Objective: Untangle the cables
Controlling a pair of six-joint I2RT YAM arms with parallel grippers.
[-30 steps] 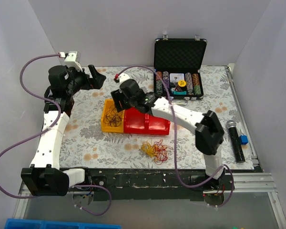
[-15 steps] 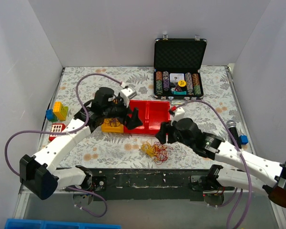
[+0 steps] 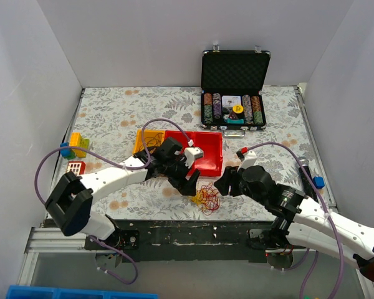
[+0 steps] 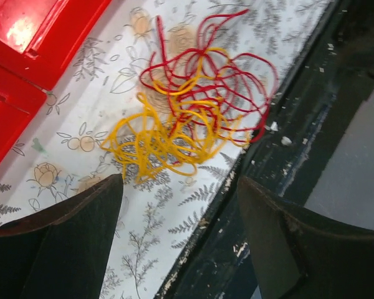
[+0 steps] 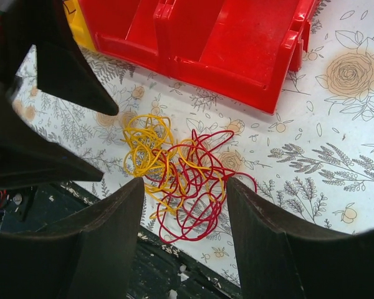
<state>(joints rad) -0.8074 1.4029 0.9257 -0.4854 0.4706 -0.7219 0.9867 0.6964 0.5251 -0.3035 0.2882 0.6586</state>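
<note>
The cables (image 3: 206, 198) lie in a loose snarl of yellow and red loops on the floral cloth by the table's front edge. The left wrist view shows yellow loops (image 4: 156, 140) and red loops (image 4: 227, 78). In the right wrist view the snarl (image 5: 181, 171) lies right ahead. My left gripper (image 3: 192, 184) is open and empty just left of the snarl, with it ahead of the open fingers (image 4: 179, 184). My right gripper (image 3: 220, 185) is open and empty just right of it, with it ahead of the open jaws. Dark strands lie in the yellow bin (image 3: 141, 138).
A red bin (image 3: 202, 152) sits next to the yellow one, just behind the cables. An open black case of poker chips (image 3: 235, 93) stands at the back. Toy blocks (image 3: 75, 144) lie at the left and a small blue object (image 3: 318, 182) at the right. The dark table edge (image 4: 280, 156) is close.
My left gripper has moved from over the bins forward to the left side of the snarl. My right gripper has closed in on its right side. The bins have not moved.
</note>
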